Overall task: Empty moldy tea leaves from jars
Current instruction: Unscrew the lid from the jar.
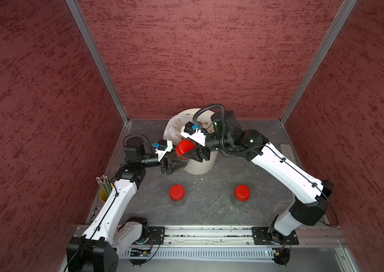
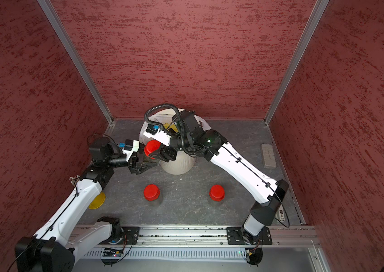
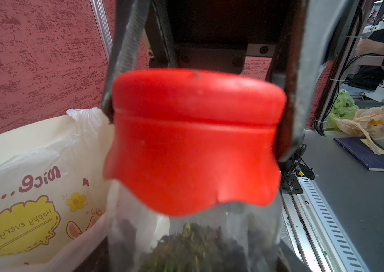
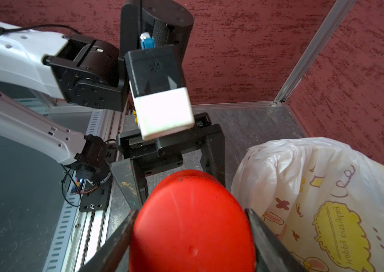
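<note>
One jar (image 3: 198,235), clear with dark green tea leaves inside, is held up beside the cream bin (image 1: 198,167). My left gripper (image 1: 178,163) is shut on its see-through body. My right gripper (image 4: 191,235) is shut on its red lid (image 4: 193,223), with a finger (image 3: 125,58) on each side of the lid (image 3: 193,141). The lid (image 1: 185,148) still sits on the jar. Two more jars with red lids stand on the floor nearer the front, one to the left (image 1: 177,192) and one to the right (image 1: 242,193); both also show in a top view (image 2: 151,192) (image 2: 216,192).
The bin is lined with a white printed bag (image 4: 304,188) and stands at the back middle. A yellow cup of pencils (image 1: 103,190) is by the left wall. A grey block (image 2: 268,156) lies by the right wall. A metal rail (image 1: 210,235) runs along the front.
</note>
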Available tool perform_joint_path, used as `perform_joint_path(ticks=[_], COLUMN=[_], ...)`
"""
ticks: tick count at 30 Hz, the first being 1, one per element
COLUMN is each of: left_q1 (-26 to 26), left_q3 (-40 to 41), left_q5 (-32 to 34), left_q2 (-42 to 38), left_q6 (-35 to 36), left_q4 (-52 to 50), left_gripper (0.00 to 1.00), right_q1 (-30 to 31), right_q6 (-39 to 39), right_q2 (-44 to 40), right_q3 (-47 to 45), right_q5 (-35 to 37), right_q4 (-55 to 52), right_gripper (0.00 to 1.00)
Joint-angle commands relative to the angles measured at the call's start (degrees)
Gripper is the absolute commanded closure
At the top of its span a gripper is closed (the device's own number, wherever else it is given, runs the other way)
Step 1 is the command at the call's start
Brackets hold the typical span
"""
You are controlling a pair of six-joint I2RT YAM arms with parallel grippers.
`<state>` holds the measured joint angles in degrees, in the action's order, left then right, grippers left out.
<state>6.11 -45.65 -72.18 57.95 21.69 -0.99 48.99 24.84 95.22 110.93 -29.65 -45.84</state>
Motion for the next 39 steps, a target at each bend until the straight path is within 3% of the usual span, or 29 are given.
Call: perform_joint_path(ticks=[1, 13, 20, 26, 31, 34, 39], left_q1=[-0.32, -0.31, -0.36, -0.32, -0.31, -0.31, -0.35], left_q3=[-0.49, -0.48, -0.51, -0.46, -0.46, -0.44, -0.46], left_q5=[-0.31, -0.29, -0.25, -0.24, -0.25, -0.26, -0.12], left_q2=[-0.07, 0.3, 0.35, 0.23, 0.25, 0.28, 0.32], left_q6=[-0.77, -0.95, -0.8, -0.79, -0.77, -0.78, -0.77], left_q4=[-0.55, -0.41, -0.46, -0.51, -0.47, -0.47, -0.28], left_gripper=[0.35, 0.35, 0.35, 0.35, 0.35, 0.35, 0.35], right_q1=[-0.38, -1.91, -1.89, -1.83, -1.8, -1.8, -1.84], right_q6=[8.49, 14.11, 14.68, 12.44, 9.62, 5.44, -2.27], right_q2=[0.99, 2.53, 5.24, 4.61, 3.23, 2.15, 0.29], right_q3=[4.25, 7.24, 10.69, 10.98, 9.24, 7.89, 5.88], right_q5=[-5.74, -10.69, -10.43, -10.78, -9.39, -7.76, -3.0], right_q4=[-4.86, -6.79, -11.23, -9.56, -6.61, -3.62, 2.05], right_gripper=[0.62, 0.63, 0.55, 0.37, 0.09, 0.01, 0.01])
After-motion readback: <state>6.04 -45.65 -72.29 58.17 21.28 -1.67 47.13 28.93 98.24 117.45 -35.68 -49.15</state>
